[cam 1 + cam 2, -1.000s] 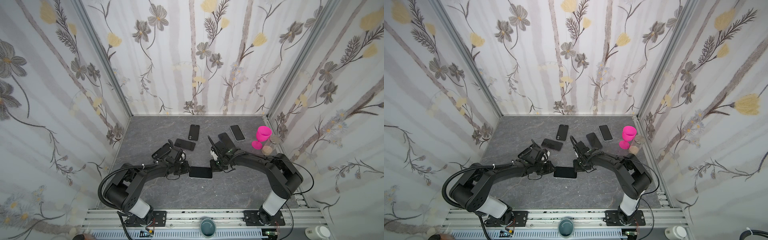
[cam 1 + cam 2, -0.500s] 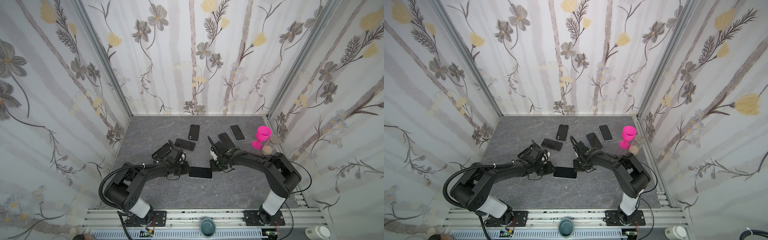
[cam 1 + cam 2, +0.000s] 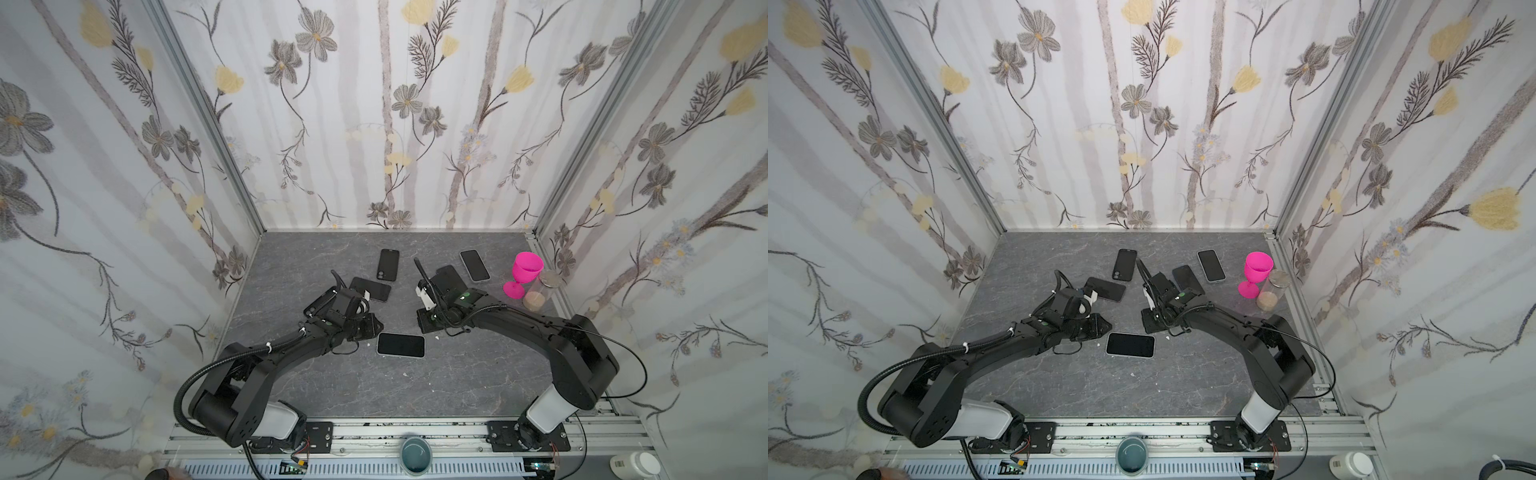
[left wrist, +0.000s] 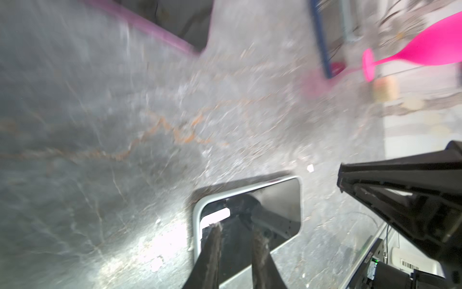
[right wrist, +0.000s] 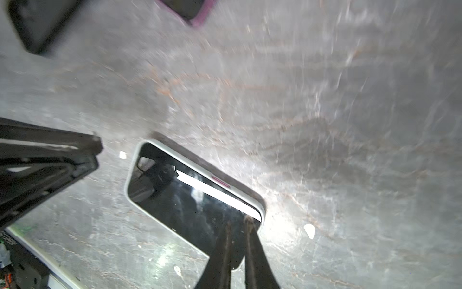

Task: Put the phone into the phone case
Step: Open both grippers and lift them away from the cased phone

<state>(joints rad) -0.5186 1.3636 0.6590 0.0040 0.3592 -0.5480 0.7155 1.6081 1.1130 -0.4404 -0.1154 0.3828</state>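
Bright overhead; blurry wrist views (glare)

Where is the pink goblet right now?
In both top views the pink goblet stands upright at the right edge of the grey table, toward the back, beside a clear jar and just right of the rightmost phone.

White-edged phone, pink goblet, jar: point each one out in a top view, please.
white-edged phone (image 3: 401, 345), top view, middle of the dark screen
pink goblet (image 3: 528, 267), top view, wall of the bowl
jar (image 3: 541, 291), top view, clear side
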